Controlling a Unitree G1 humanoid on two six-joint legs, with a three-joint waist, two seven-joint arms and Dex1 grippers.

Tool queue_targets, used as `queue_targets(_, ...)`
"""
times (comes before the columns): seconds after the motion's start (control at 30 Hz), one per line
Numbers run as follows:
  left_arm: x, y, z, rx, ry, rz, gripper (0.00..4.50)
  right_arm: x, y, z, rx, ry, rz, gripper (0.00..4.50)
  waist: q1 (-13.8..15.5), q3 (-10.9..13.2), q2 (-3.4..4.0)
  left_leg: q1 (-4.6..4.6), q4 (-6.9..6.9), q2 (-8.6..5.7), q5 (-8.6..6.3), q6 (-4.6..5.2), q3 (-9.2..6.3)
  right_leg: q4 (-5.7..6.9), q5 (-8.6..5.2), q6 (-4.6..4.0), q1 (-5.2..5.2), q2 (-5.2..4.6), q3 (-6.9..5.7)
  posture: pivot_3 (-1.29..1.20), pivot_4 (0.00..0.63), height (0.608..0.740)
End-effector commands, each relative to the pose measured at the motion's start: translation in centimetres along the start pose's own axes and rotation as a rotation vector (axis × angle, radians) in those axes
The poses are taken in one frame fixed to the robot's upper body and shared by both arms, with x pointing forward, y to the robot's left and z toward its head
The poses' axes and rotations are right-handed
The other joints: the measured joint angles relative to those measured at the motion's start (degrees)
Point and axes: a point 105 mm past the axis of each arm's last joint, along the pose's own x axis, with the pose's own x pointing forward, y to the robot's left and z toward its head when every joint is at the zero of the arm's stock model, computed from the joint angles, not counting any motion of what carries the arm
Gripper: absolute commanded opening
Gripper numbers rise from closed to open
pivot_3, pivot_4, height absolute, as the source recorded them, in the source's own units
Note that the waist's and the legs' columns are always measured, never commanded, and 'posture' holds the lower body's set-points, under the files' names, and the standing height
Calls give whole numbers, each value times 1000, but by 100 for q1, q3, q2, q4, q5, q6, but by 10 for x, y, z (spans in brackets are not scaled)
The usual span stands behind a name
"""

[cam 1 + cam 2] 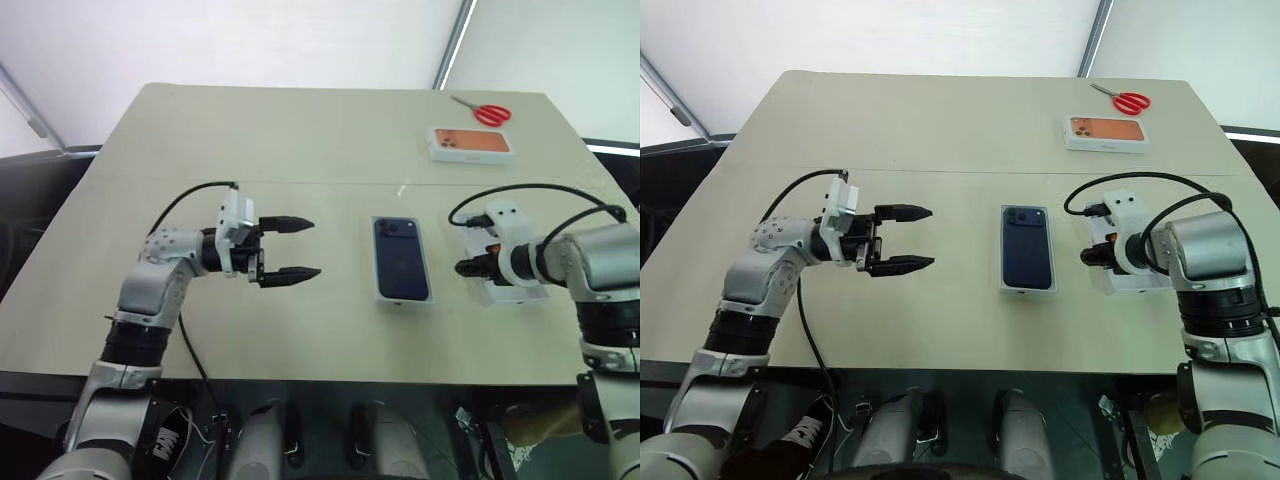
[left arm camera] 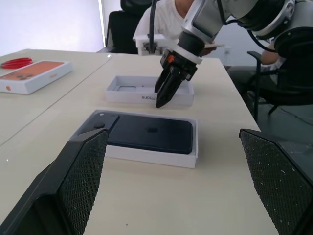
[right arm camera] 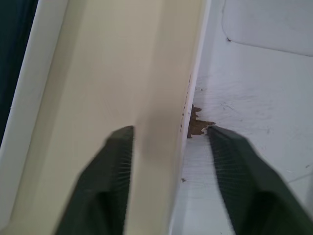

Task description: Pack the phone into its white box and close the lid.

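The dark navy phone (image 1: 400,258) lies back up in the white box (image 2: 146,155) at the middle of the table. To its right the lid (image 2: 131,96) rests with its inside up. My right gripper (image 2: 159,102) points down at the lid's wall nearest the phone. In the right wrist view its fingers (image 3: 117,161) stand astride that wall, one on the table side and one inside the lid, narrowed, with a gap left on the table side. My left gripper (image 1: 316,247) hovers left of the box, pointing at it, open and holding nothing.
A white box with an orange phone picture (image 1: 471,144) and red scissors (image 1: 490,113) lie at the far right of the table. A person in a white shirt (image 2: 166,19) sits beyond the table's right side. Bare tabletop lies between my left gripper and the box.
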Motion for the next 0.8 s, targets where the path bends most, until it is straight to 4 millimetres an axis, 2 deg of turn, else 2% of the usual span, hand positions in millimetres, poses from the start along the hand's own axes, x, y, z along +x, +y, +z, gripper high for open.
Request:
queue_targets(0.03,2,-4,7,27,-21,-9,4500,2,-3,-5,26,-2,-33,111,-5,-1,-1,1,0,0,0,0,0,0,0,0,0,0,0,0,150,738)
queue_targets(0.23,2,-3,9,25,-22,3,4500,6,1,-6,106,4,-44,41,-12,-11,-13,13,0,2,-1,0,-1,-1,0,0,10,-1,1,0,150,738)
queue_targets(0.4,1,-1,8,18,-23,22,4500,11,2,3,245,-43,-45,41,-35,-12,-13,15,-1,4,-2,-1,0,-1,0,-1,11,-1,3,0,150,738)
queue_targets(0.73,1,4,7,8,-32,60,4500,3,14,26,225,-117,-14,41,-35,-5,2,12,-6,4,-2,-1,2,-1,-1,-1,5,0,5,0,150,738)
queue_targets(0.8,1,5,7,10,-30,68,4500,-1,20,36,247,-161,38,41,-34,0,9,9,-7,3,-1,0,5,-1,0,-1,2,0,7,0,150,738)
